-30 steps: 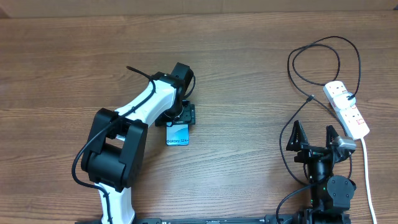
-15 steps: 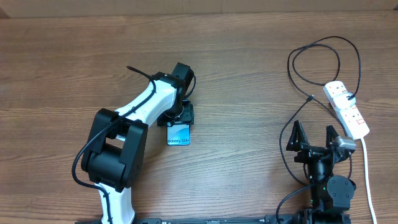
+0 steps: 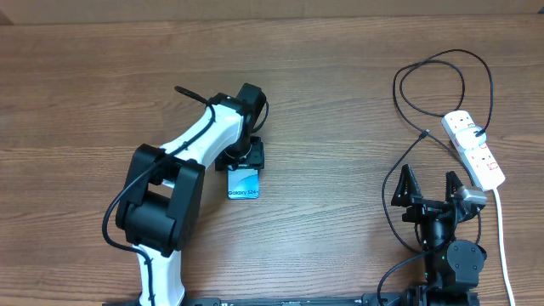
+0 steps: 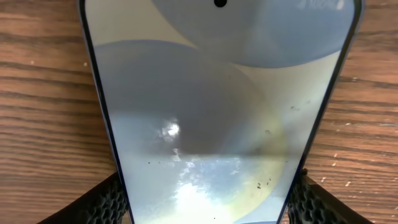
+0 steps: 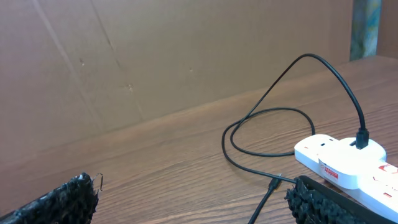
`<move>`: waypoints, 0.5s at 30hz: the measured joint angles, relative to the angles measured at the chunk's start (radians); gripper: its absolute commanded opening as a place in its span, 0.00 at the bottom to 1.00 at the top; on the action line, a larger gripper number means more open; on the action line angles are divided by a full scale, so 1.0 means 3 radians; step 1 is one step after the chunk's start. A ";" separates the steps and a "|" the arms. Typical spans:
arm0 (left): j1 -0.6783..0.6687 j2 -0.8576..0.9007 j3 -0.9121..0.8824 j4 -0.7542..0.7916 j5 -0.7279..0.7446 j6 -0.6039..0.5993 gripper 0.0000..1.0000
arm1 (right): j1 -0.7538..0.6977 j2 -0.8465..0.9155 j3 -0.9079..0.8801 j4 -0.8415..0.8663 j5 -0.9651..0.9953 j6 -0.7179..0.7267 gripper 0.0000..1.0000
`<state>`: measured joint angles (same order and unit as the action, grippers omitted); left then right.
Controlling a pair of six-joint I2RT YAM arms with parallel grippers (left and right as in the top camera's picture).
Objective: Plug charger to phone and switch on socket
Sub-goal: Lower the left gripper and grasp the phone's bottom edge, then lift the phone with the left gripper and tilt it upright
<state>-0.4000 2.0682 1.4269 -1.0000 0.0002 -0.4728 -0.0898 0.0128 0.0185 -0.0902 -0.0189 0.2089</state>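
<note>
The phone (image 3: pixel 245 184) lies flat on the wooden table, its "Galaxy S24" end toward the front edge. My left gripper (image 3: pixel 246 158) sits over its far end. In the left wrist view the phone (image 4: pixel 211 106) fills the frame, and both black fingers (image 4: pixel 111 200) press against its dark side edges. The charger (image 3: pixel 424 133) loops over the table at the right, its plug in the white socket (image 3: pixel 473 149). The connector tip (image 5: pixel 273 182) lies loose on the wood. My right gripper (image 3: pixel 429 178) stands open in front of that tip, holding nothing.
The socket's thick white cord (image 3: pixel 501 229) runs down the right edge toward the front. A brown cardboard wall (image 5: pixel 155 56) stands behind the table. Bare wood lies between the two arms.
The left fingers have drawn in against the phone's sides. The phone has barely shifted. The right arm has not moved.
</note>
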 measured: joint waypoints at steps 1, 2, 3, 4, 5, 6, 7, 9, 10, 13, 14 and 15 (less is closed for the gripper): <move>0.0000 0.0017 0.0028 -0.0038 -0.0015 0.0000 0.57 | -0.0001 0.0000 0.0000 0.0001 0.0000 0.0000 1.00; 0.0001 0.0028 0.0052 -0.0079 -0.0032 0.0000 0.57 | 0.0000 0.0000 0.0000 0.0000 -0.0001 0.0000 1.00; 0.0001 0.0041 0.0078 -0.0121 -0.0051 0.0000 0.57 | 0.0000 0.0000 0.0000 0.0000 -0.0001 0.0000 1.00; 0.0004 0.0050 0.0097 -0.0159 -0.0066 0.0000 0.57 | 0.0000 0.0000 0.0000 0.0000 0.0000 0.0000 1.00; 0.0005 0.0060 0.0123 -0.0201 -0.0078 0.0000 0.57 | 0.0000 0.0000 0.0000 0.0000 0.0000 0.0000 1.00; 0.0009 0.0066 0.0144 -0.0238 -0.0080 0.0000 0.57 | 0.0000 0.0000 0.0000 0.0001 -0.0001 0.0000 1.00; 0.0010 0.0076 0.0172 -0.0272 -0.0078 0.0000 0.57 | 0.0000 0.0000 0.0000 0.0001 0.0000 0.0000 1.00; 0.0010 0.0084 0.0223 -0.0323 -0.0065 0.0000 0.57 | 0.0000 0.0000 0.0000 0.0000 0.0000 0.0001 1.00; 0.0010 0.0084 0.0248 -0.0342 -0.0047 0.0000 0.57 | 0.0000 0.0000 0.0000 0.0001 0.0001 -0.0001 1.00; 0.0010 0.0084 0.0317 -0.0375 0.0051 0.0000 0.56 | 0.0000 0.0000 0.0000 0.0001 0.0000 0.0003 1.00; 0.0010 0.0084 0.0334 -0.0374 0.0099 0.0000 0.56 | -0.0001 0.0000 0.0000 0.0003 0.0000 0.0000 1.00; 0.0010 0.0084 0.0348 -0.0373 0.0160 -0.0001 0.56 | -0.0001 0.0000 0.0000 0.0001 0.0000 -0.0001 1.00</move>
<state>-0.3969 2.0933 1.5314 -1.1118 0.0483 -0.4732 -0.0902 0.0128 0.0185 -0.0898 -0.0189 0.2085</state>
